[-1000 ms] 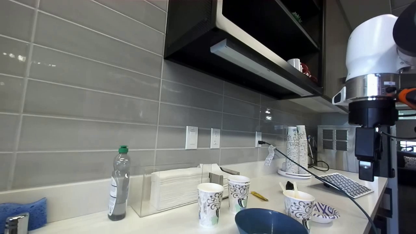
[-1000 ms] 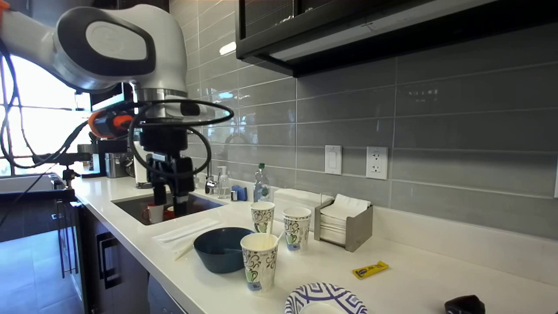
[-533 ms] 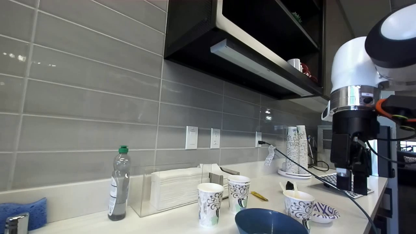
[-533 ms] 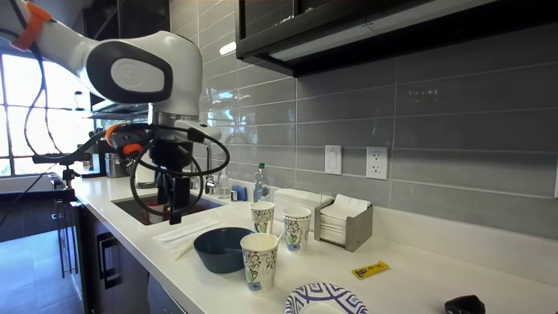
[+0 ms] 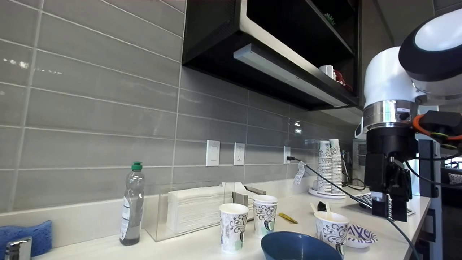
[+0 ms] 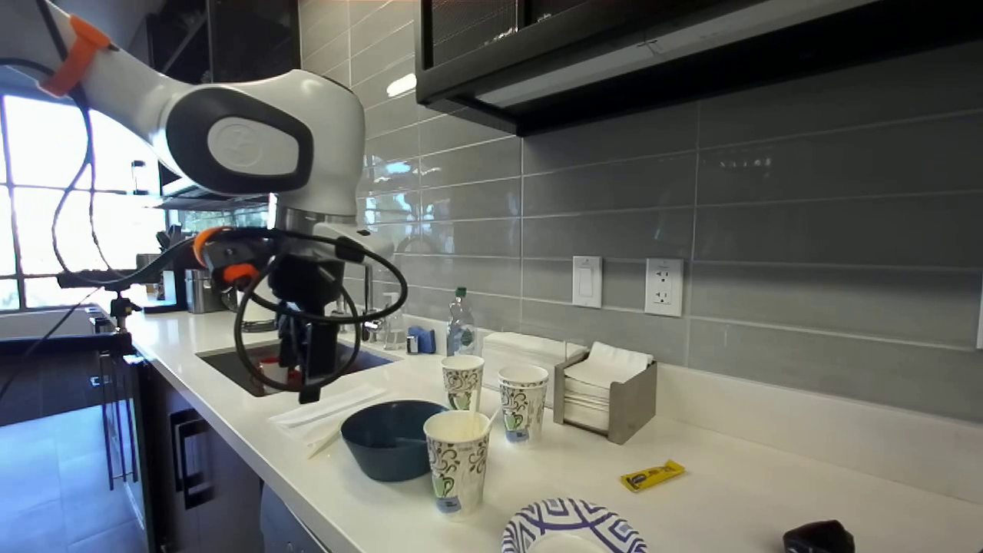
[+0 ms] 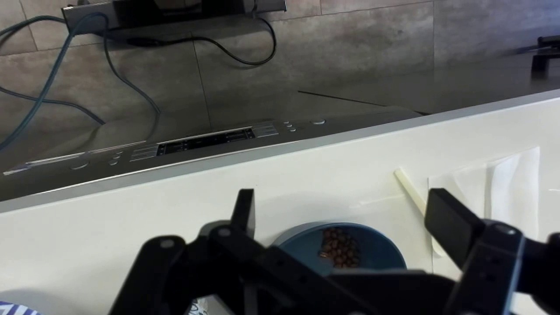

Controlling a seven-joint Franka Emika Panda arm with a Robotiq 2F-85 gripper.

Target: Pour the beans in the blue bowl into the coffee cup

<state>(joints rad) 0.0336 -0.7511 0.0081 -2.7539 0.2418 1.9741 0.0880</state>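
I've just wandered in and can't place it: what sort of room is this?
Most likely a kitchen, perhaps a shared break room: there's a sink set into the counter, tall stacks of paper cups and a green-capped bottle that looks like dish soap.

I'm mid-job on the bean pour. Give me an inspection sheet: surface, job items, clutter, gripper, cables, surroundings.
Surface: white countertop.
Blue bowl: upright on the countertop, brown beans inside.
Paper cup with pale sticks: upright, overlapping the bowl in an exterior view; contact cannot be told.
Other paper cups: standing closer to the wall; which cup is the target cannot be told.
Clutter: yellow packet, purple-patterned paper bowl, napkin holder with napkins.
Gripper: open, raised.
In its grip: nothing seen.
Cables: black loop beside the robot arm; black cord plugged into the wall outlet; floor cables.
Surroundings: sink, green-capped soap bottle, blue sponge, gray tiled wall.
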